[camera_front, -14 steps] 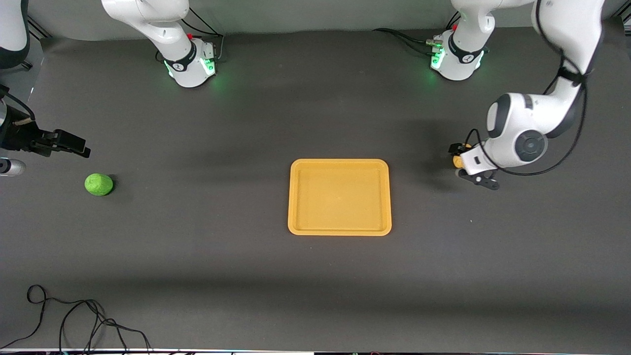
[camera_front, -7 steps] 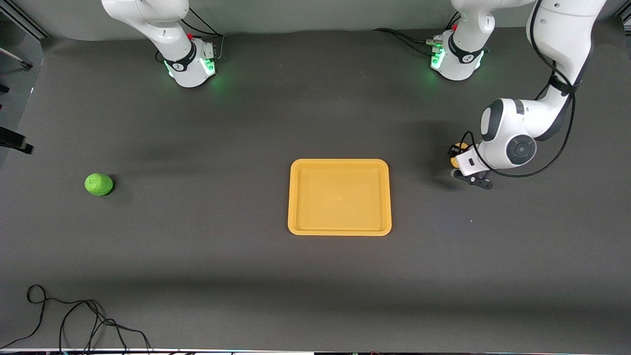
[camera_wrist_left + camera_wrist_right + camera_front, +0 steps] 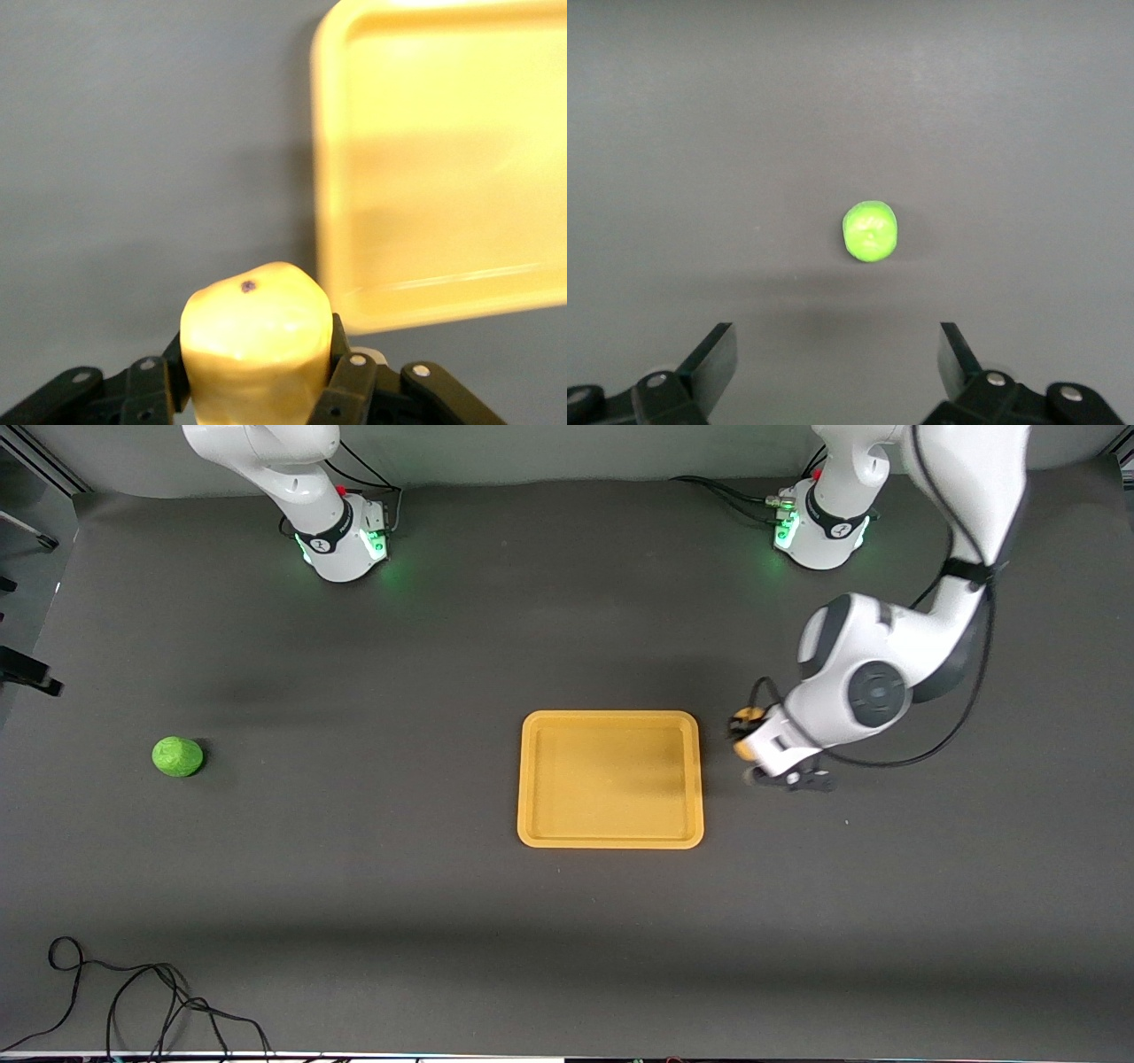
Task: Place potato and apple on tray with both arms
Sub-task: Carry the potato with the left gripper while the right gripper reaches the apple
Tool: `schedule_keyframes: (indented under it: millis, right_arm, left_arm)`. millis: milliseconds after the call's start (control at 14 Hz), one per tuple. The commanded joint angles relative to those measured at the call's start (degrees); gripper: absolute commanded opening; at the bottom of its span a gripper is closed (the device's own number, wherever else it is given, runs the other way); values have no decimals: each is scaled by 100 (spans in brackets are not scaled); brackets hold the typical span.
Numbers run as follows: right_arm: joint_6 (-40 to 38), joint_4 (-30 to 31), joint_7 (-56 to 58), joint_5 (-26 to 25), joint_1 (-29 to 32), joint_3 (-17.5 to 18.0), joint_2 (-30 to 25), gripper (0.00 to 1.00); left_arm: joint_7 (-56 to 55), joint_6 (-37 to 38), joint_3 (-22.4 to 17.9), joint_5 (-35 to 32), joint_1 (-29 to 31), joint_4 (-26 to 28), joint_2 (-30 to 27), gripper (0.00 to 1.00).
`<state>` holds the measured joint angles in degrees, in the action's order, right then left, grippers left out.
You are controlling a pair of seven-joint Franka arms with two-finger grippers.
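A dark grey tabletop (image 3: pixel 443 921) carries a flat orange-yellow tray (image 3: pixel 610 839) at its middle, and nothing lies in the tray. 2 white arms stand at the edge of the tabletop farthest from the front camera.

The left claw (image 3: pixel 753 755) is up in the air, over bare tabletop just beside the tray's short edge toward the left arm's end. It is clamped on the potato (image 3: pixel 744 746), a yellow-tan lump. In the left wrist view the potato (image 3: pixel 256 341) sits squeezed between the 2 black fingers (image 3: pixel 350 376), and the tray (image 3: pixel 332 221) lies just ahead of the left claw (image 3: pixel 252 390), its rim close by but not yet under the potato. The coming move likely turns on this: the tray is straight ahead, toward the right arm's end, so a short carry across the rim should bring the potato over the tray's floor.

The apple (image 3: pixel 177 756), a small bright green ball, rests on the tabletop well apart from the tray, toward the right arm's end. The right claw is mostly out of the front view. In the right wrist view its 2 fingers (image 3: pixel 713 363) are spread wide with nothing between them, and the apple (image 3: pixel 871 230) lies centred ahead of the right claw (image 3: pixel 837 367), clear of both fingers. The apple looks about as round as it is long, so no grasp axis matters much; the right claw seems to need a move across toward the apple as it descends.
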<state>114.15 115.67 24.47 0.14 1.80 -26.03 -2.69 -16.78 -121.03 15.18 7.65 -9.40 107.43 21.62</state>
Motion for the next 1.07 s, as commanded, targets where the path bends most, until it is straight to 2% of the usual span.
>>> schedule_keyframes:
  millis: [0, 143, 357, 429, 500, 643, 714, 857, 1000]
  right_arm:
    - [1184, 1016, 41, 4, -57, -7, -109, 100]
    - [1775, 1273, 233, 56, -48, 2, 241, 100]
    - [2416, 1247, 1091, 1012, -31, -7, 1083, 100]
    - [2680, 1204, 1435, 1354, -22, -7, 1434, 100]
    - [2840, 1125, 1664, 1645, -30, 2, 1725, 100]
    - [2972, 1002, 1912, 1910, -22, 2, 2130, 100]
    - [3043, 958, 1982, 1920, -4, 2, 2298, 100]
    - [3096, 922, 2079, 1920, 31, 2, 2492, 100]
    - [3113, 852, 2185, 1929, 57, 2, 2702, 100]
  left_arm:
    - [-650, 132, -76, -18, -439, -1294, 1307, 4]
    - [-660, 71, -76, -140, -501, -1243, 1484, 12]
    - [-844, -508, -76, -150, -624, -1234, 1687, 13]
    - [-853, -571, -85, -150, -694, -1234, 1705, 25]
    - [-845, -545, -85, -158, -686, -1234, 1705, 59]
    - [-853, -501, -94, -158, -695, -1242, 1687, 90]
    - [-854, -466, -94, -158, -704, -1242, 1661, 100]
    - [-871, -387, -94, -158, -678, -1242, 1574, 100]
    - [-871, 50, -120, -150, -643, -1295, 1346, 100]
